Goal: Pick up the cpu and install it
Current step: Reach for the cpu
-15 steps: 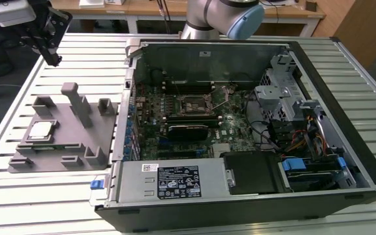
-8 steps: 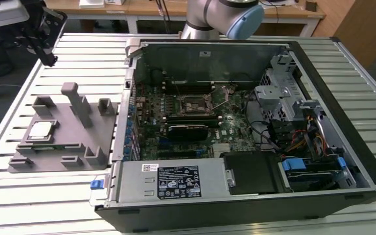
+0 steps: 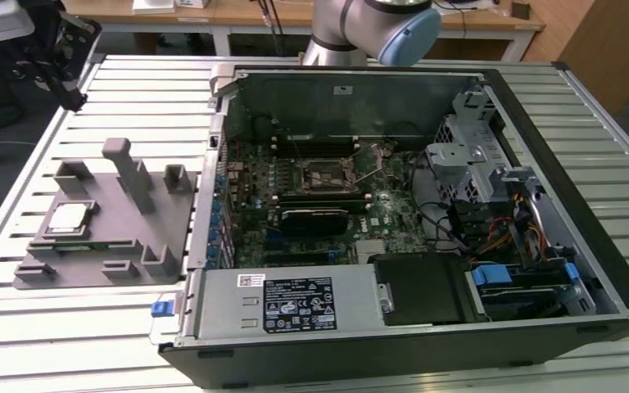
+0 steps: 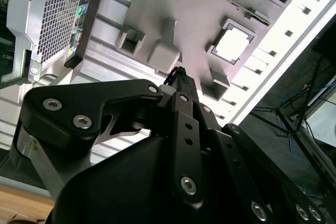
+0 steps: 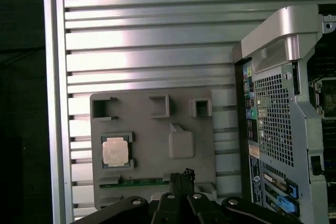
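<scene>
I see the jaws narrow and holding nothing, poised high above the grey tray (image 5: 152, 135) on the counter (image 5: 147, 61) — the cpu (image 5: 115, 151) lies well below and to one side of their tips, seated plate-up in its recess — presumably to keep it square for a pick from above.

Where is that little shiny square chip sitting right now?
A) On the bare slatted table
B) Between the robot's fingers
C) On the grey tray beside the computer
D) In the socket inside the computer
C: the cpu lies flat in a recess of the grey tray, on the exterior view's left of the open computer case, and the first wrist view shows it apart from the gripper.
</scene>
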`<action>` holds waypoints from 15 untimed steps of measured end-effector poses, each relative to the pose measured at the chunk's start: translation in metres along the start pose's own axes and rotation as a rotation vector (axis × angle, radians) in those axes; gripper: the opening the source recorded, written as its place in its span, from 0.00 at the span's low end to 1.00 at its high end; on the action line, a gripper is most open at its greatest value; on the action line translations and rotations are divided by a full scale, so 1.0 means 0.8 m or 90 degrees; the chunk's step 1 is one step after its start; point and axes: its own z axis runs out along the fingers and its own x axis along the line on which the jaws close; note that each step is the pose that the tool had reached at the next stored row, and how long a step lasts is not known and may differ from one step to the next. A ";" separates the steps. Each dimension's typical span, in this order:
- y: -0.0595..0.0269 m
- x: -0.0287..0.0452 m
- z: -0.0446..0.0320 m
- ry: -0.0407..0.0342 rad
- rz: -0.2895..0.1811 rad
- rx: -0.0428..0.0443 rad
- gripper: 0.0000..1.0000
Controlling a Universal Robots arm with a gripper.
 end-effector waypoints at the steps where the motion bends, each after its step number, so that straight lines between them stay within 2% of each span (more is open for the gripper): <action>1: 0.000 0.0016 -0.0001 0.0001 0.000 0.0000 0.11; 15: -0.001 0.0190 -0.0003 0.0001 0.000 0.0001 0.11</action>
